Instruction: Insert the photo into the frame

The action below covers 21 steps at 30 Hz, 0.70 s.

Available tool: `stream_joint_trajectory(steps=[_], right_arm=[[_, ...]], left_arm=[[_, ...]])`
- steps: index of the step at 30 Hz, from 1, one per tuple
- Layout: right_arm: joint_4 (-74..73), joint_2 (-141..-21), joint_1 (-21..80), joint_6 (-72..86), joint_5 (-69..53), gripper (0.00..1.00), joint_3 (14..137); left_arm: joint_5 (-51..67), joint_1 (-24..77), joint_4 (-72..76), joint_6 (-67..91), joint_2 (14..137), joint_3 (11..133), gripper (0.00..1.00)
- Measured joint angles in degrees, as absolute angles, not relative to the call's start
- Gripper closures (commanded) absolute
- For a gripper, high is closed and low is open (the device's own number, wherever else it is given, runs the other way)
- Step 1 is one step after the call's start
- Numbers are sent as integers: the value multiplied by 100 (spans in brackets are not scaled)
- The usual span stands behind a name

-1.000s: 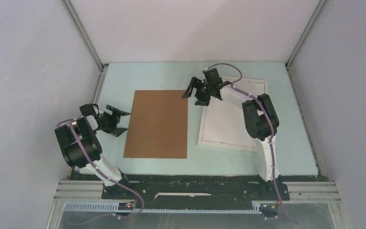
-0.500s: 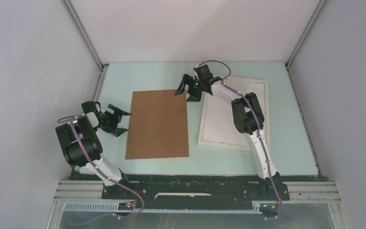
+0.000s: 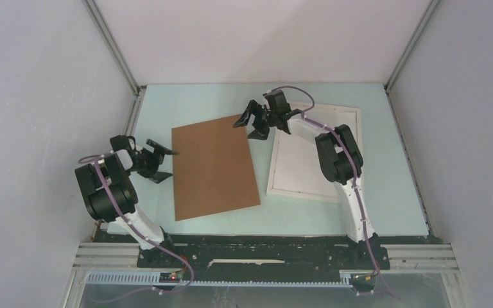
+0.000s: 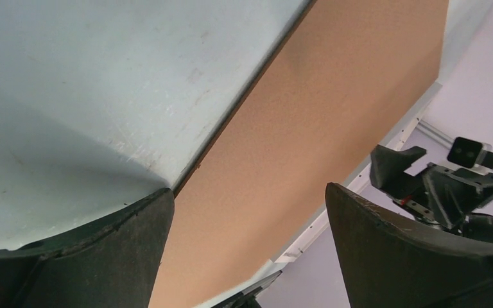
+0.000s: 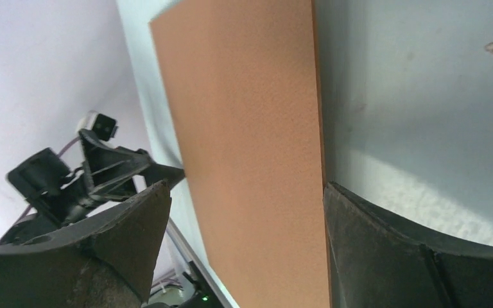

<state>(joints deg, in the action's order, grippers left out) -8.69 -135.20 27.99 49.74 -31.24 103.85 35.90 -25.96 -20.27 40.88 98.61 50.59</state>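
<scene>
- Right pincer (image 3: 251,123): jaws wide, holding nothing, at the 1 o'clock corner of the brown board (image 3: 213,168).
- Left pincer (image 3: 159,162): jaws wide, empty, just beside the board's 9 o'clock edge.
- Frame (image 3: 298,167): flat on the surface (image 3: 199,102), at 4 o'clock from the right pincer; long axis roughly 12 to 6; right arm nearer.
- Photo: the brown board between the two grippers.

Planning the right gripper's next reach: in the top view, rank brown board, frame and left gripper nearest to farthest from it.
1. brown board: far corner at the right gripper fingertips.
2. frame: close by, under that arm.
3. left gripper: across the board.
</scene>
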Motion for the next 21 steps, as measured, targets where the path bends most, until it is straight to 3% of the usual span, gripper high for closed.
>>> stream_joint_trajectory(steps=[12,21], right_arm=[[690,-12232,2803,5900,-3286,8,8906],[1133,-11238,2443,6034,-3398,7,7725]], left_arm=[[3194,-2279,-2202,3806,9756,5172,0],[2845,-1308,-1865,4005,9664,5142,0]])
